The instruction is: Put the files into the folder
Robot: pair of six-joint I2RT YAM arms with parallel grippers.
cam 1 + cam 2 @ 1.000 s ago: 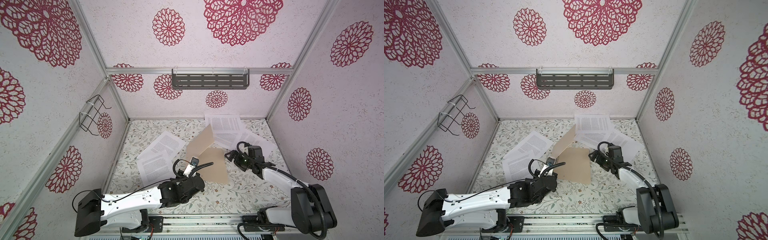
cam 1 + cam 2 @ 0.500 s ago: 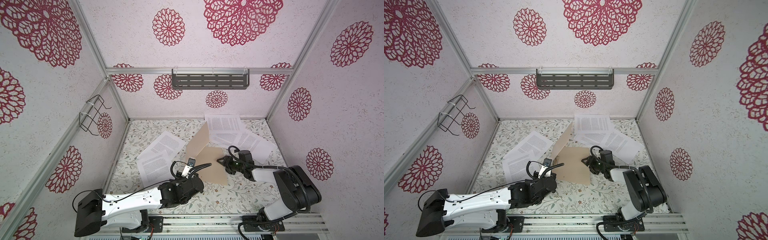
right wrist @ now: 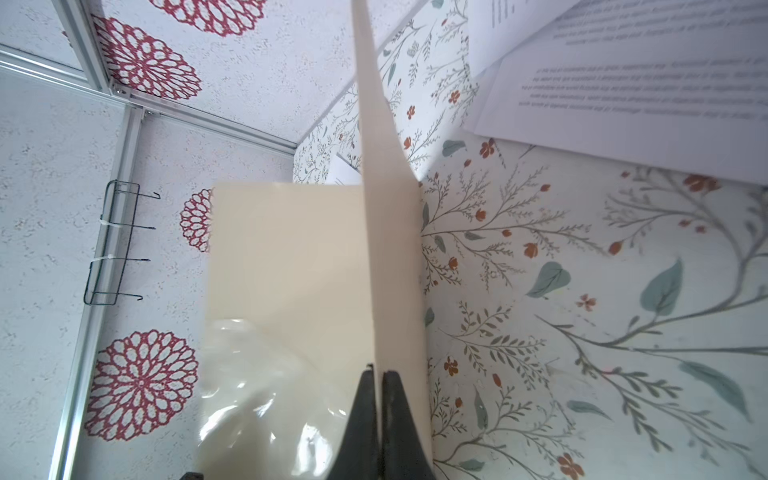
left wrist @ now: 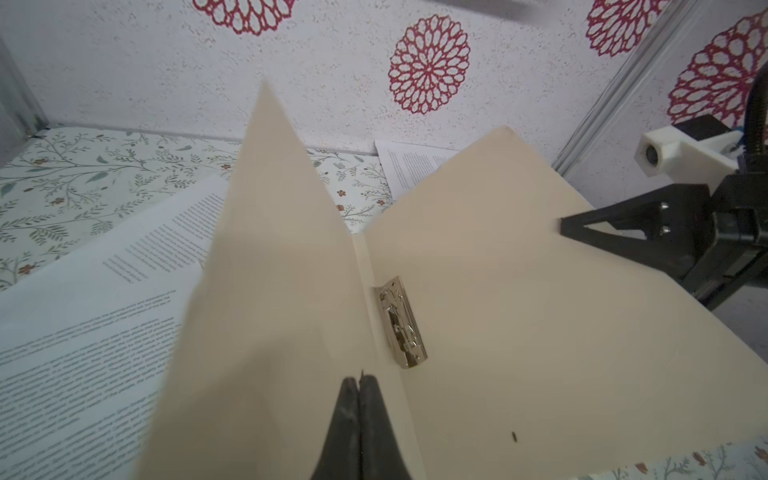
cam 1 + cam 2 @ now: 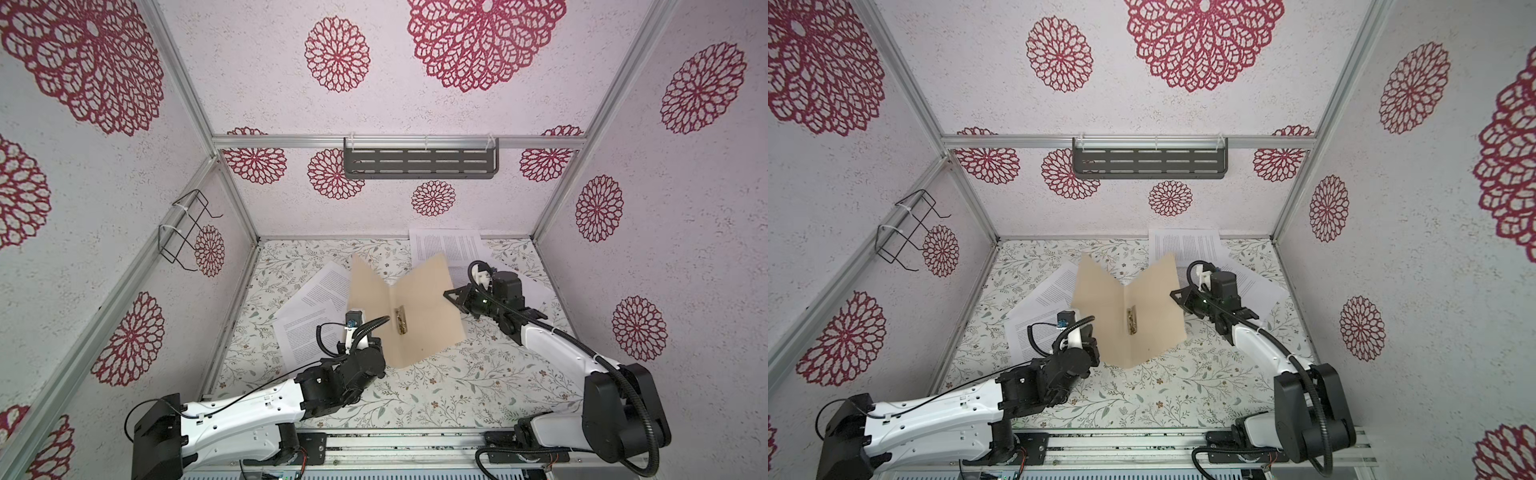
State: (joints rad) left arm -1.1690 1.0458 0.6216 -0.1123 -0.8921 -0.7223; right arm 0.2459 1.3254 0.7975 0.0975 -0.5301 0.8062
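Both top views: folder [image 5: 419,307] is sitting centrally on the table [image 5: 415,395], opened into a V, spine running near-to-far; files [image 5: 316,299] are lying flat on both sides.
Left wrist: left gripper [image 4: 359,380] is pinching the left cover, jaws closed on it.
Right wrist: right gripper [image 3: 376,370] is clamping the right cover's edge.

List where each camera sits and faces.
Top views: high at the front, looking down at the open folder; left arm and right arm show.
Left wrist: behind the left gripper, facing the folder's clip and the right gripper.
Right wrist: behind the right gripper, edge-on along the folder's flap, toward the wire rack.
Shared: all show the folder.
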